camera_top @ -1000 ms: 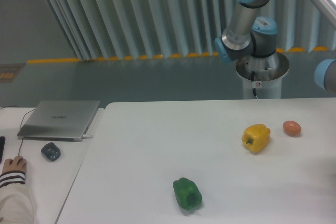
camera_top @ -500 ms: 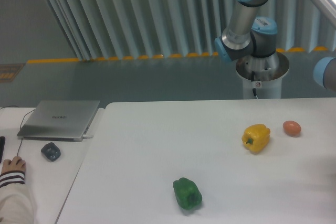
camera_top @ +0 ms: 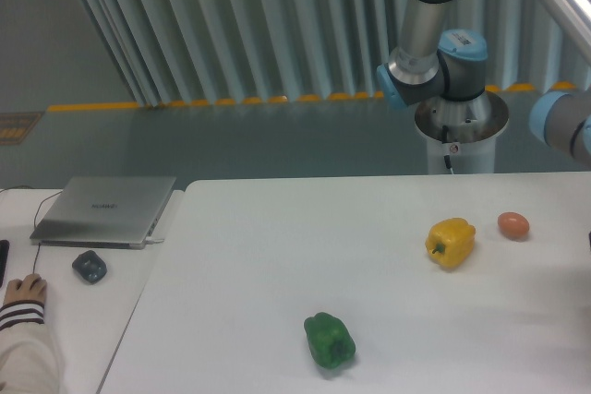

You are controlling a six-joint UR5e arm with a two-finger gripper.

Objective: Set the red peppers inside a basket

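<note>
Take the green pepper point(camera_top: 330, 340) as your marker; it lies nearest the camera on the white table point(camera_top: 259, 256), close to the front edge. You will not find the red pepper anywhere in this view, and no basket shows either, so both must lie outside the frame or be hidden. Judged from that, the task stands at its opening step: the arm has yet to reach its target, and your next move calls for locating the red fruit before any descent.

Left of the green pepper, past the table's left edge, a person's hand point(camera_top: 22, 292) rests on a lower desk beside a dark mouse point(camera_top: 90, 266), with a closed laptop point(camera_top: 104, 209) behind them. Keep sweeps away from that side.

Up and right of the green pepper sits the yellow pepper point(camera_top: 451, 242), and just beyond it the small egg point(camera_top: 513, 224), near the right edge. Between the green pepper and these two lies bare tabletop, giving fair room to travel.

Farthest back, the arm point(camera_top: 434, 34) rises from its pedestal point(camera_top: 460, 136) behind the table's far edge. Its claw is out of frame, so you cannot tell its opening.
</note>
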